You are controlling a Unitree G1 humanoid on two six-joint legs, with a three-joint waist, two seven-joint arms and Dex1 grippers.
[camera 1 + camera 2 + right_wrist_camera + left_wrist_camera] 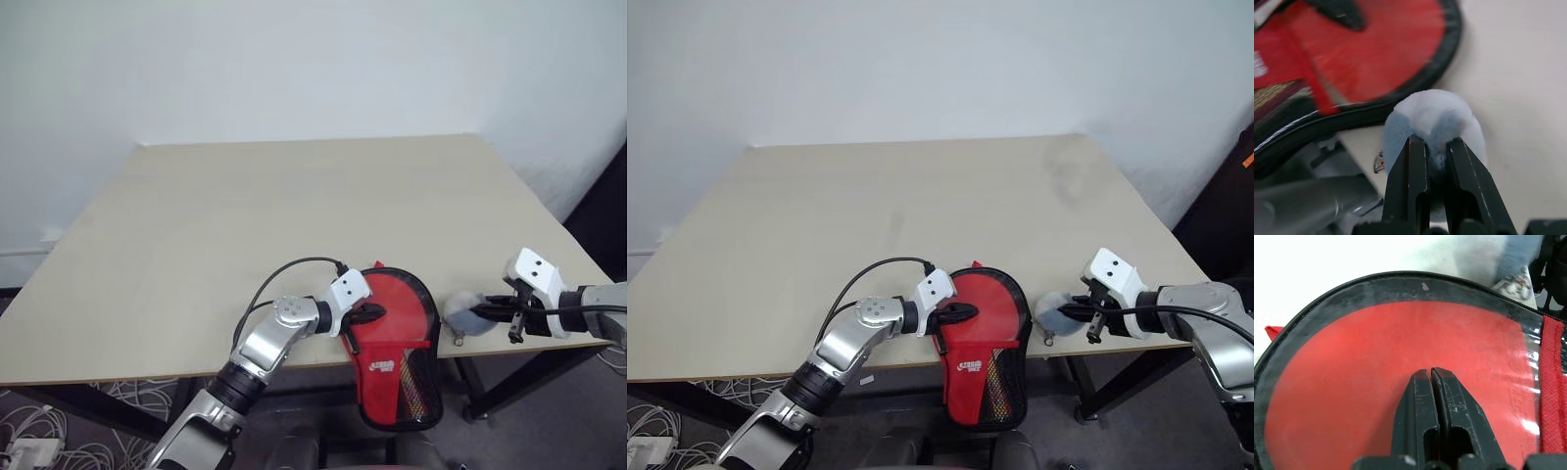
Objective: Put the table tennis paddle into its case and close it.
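Case [397,333] lies under the pressed-together left pincer [1431,374]; right pincer [1436,147] pinches pale blue-grey object [1432,120].

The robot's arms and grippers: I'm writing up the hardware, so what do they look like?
Both arms are silver-grey metal with black joints. Each wrist carries a white angular housing with small dark dots, ahead of the left gripper and the right gripper. Each gripper has two slim black fingers. Black cables loop along both forearms.

place: lab or office room showing | signs: plain white wall [294,69] standing behind bare beige table [294,225] | loose cables [39,421] lying on carpet
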